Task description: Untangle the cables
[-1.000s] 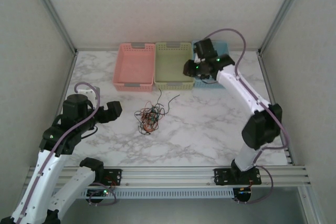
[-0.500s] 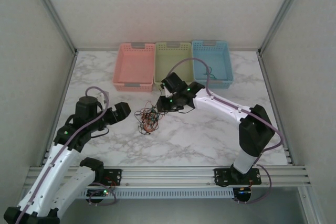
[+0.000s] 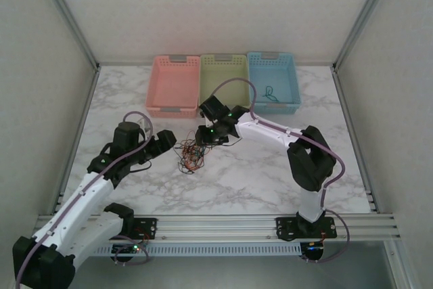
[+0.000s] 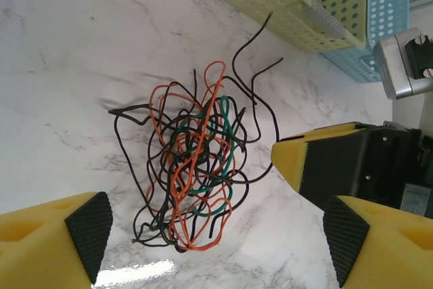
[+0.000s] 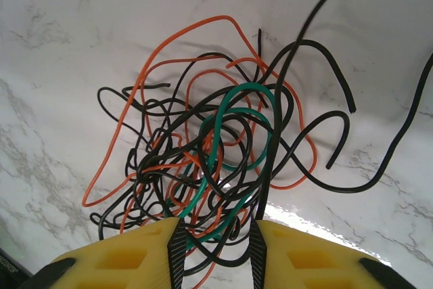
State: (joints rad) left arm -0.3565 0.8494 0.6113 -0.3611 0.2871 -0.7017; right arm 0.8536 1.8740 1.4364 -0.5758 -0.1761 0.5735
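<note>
Grab step. Right claw (image 5: 215, 248) is narrow over the cables (image 5: 216, 147), strands in the gap, not pinched by the look of it. Left claw (image 4: 213, 231) is wide, just beside them. Next: pinch one strand, pull it clear. Cables are red-orange, black and green loops knotted mid-surface (image 3: 270, 167), near the baskets (image 3: 223, 107).

Looked down from high above and behind the arm bases, far off, over the whole counter (image 3: 270, 167) toward the back wall. Looked obliquely from the left wrist, near, onto the cables (image 4: 193, 174) and the baskets (image 4: 284, 5) beyond. Looked almost straight down from the right wrist, nearest of all. Shared throughout: that tangle and the marble around it.
</note>
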